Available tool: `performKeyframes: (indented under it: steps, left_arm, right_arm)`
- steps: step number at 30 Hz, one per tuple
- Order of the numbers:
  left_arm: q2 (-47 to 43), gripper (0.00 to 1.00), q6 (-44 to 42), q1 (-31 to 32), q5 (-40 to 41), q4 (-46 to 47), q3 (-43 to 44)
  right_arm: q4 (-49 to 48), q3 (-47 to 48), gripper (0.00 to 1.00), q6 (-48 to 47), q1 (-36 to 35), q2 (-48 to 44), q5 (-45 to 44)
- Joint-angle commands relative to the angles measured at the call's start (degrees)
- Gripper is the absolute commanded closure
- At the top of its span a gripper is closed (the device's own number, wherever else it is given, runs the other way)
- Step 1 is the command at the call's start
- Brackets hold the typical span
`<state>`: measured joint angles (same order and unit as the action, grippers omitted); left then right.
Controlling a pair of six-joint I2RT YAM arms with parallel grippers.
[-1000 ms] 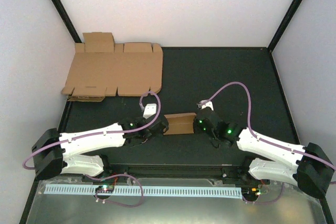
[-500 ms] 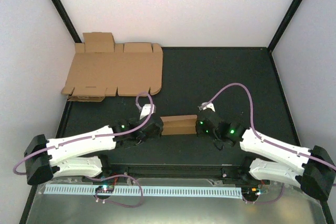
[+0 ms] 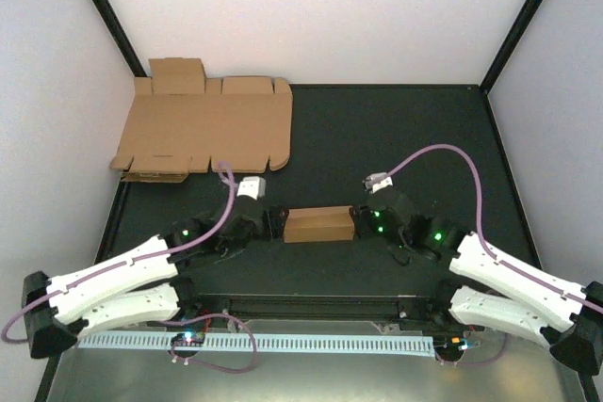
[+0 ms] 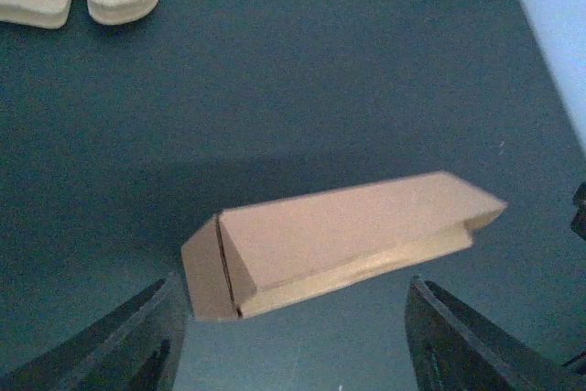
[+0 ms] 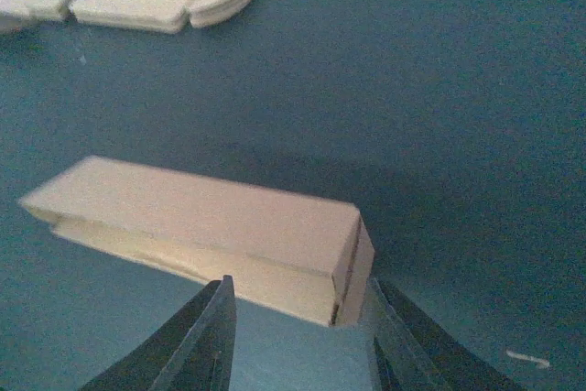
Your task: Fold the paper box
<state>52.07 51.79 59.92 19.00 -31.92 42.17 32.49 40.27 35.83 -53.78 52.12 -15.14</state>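
Find the paper box (image 3: 318, 224) folded shut into a long, low carton, lying flat on the dark table (image 3: 405, 138) near the front edge, directly between the two grippers and well apart from the flat cardboard sheets (image 3: 203, 129) at the back left.

Treat as light and thin-walled: probably stiff along the creases, easy to dent across the broad faces, and likely to slide on the tabletop if nudged from one end only. Note the long seam gaping slightly in both wrist views; expect some spring-back there. Take hold across the narrow width near an end, or press from both ends at once, gently.

Left gripper (image 3: 271, 223): raised above the table by the box's left end, jaws spread wide, holding nothing.

Right gripper (image 3: 358, 223): raised above the table by the opposite end, jaws parted less widely, gripping nothing.

Both arms: stretched forward and inward, forearms over the table, wrists facing each other along the box's length.
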Motion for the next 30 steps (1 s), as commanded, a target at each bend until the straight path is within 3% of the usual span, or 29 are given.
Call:
performKeyframes:
  steps: [1,6,16,20,26,30]
  left_arm:
    - [-4.3,0.3,-4.3,-7.8,-10.2,8.2,-4.0]
    - [-3.8,0.2,-6.1,-17.6,-23.7,13.5,-7.8]
    - [-2.0,0.2,-3.8,-25.2,-41.8,28.6,-16.2]
    - [-1.0,0.45,-4.7,-28.5,-46.3,28.8,-16.6]
    - [1.1,0.96,-6.3,-31.2,-53.6,30.7,-14.5]
    - [7.3,0.98,-6.8,-31.3,-61.6,32.7,-11.5]
  right_arm:
    - [0.4,4.5,0.57,-1.7,3.8,0.7,4.0]
    - [-3.2,3.4,0.51,-3.0,11.1,2.7,16.3]
    - [-13.5,-2.4,0.34,0.5,23.5,5.2,38.3]
    - [-14.6,-4.3,0.53,-0.3,27.3,5.2,43.1]
    - [-20.4,-4.0,0.98,-0.2,28.9,5.8,53.4]
    - [-25.1,-4.0,0.98,1.7,29.0,10.6,59.1]
